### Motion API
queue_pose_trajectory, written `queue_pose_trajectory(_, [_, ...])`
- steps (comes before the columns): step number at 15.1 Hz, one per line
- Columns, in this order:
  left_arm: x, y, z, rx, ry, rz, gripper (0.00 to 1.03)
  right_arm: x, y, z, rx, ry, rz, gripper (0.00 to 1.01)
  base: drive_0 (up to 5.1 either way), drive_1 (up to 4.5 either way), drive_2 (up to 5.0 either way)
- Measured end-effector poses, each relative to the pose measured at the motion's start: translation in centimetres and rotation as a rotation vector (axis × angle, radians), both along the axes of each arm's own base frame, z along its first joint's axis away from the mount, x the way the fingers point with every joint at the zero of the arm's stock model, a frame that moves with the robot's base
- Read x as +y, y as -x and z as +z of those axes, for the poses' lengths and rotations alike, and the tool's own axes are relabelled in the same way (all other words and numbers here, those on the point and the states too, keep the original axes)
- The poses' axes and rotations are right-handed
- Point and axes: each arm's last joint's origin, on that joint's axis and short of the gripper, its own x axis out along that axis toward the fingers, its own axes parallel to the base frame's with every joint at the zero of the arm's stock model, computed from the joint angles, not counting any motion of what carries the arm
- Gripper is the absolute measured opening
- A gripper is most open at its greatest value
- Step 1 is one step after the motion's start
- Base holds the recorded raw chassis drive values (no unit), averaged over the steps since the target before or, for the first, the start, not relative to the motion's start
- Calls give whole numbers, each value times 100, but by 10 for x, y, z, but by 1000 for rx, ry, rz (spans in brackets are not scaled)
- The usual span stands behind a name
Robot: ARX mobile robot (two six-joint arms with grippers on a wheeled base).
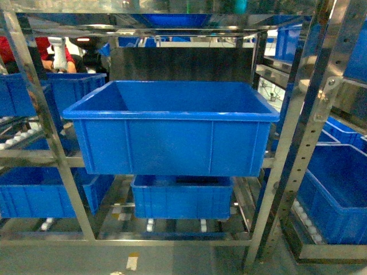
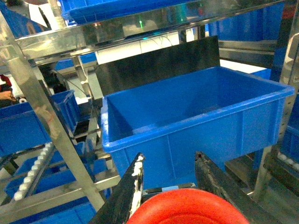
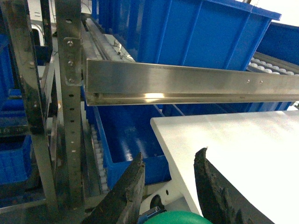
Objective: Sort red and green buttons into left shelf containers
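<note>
Two buttons, one per arm, both carried at the bottom edge of the wrist views. Item one: red button (image 2: 187, 207), wide mushroom cap, sitting between the dark fingers of the left gripper (image 2: 168, 186); the fingers flank it closely, so it appears pinched, though the contact itself lies below the frame. It is held in front of and below the rim of the large blue tub (image 2: 196, 123), which suits a carry-and-drop into that container. Item two: green button (image 3: 175, 218), only the top of the cap visible, between the fingers of the right gripper (image 3: 170, 184); same reading, apparently gripped, contact unseen. This arm faces a steel shelf rail (image 3: 187, 81) and a white sheet (image 3: 233, 154), with a smaller blue bin (image 3: 126, 140) beneath the rail.

Item three: the tub, deep, thick-rimmed, resting on the middle level of the steel rack (image 1: 40, 114); the visible part of its interior shows no contents. A black panel (image 2: 159, 63) stands behind it. A second, smaller bin (image 1: 180, 197) sits on the level below. Neither arm shows in the head view.

Judgement: neither button is yet delivered; the green one is the nearer to release and the red one needs lifting above the rim first.
</note>
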Motion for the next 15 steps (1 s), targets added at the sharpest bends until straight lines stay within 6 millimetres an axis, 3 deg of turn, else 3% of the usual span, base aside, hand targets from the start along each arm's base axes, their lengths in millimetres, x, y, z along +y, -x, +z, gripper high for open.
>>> queue_pose_trajectory(15, [0, 0, -2, 12, 1, 1, 28, 0, 0, 0, 2, -1, -3, 29, -492, 254, 254])
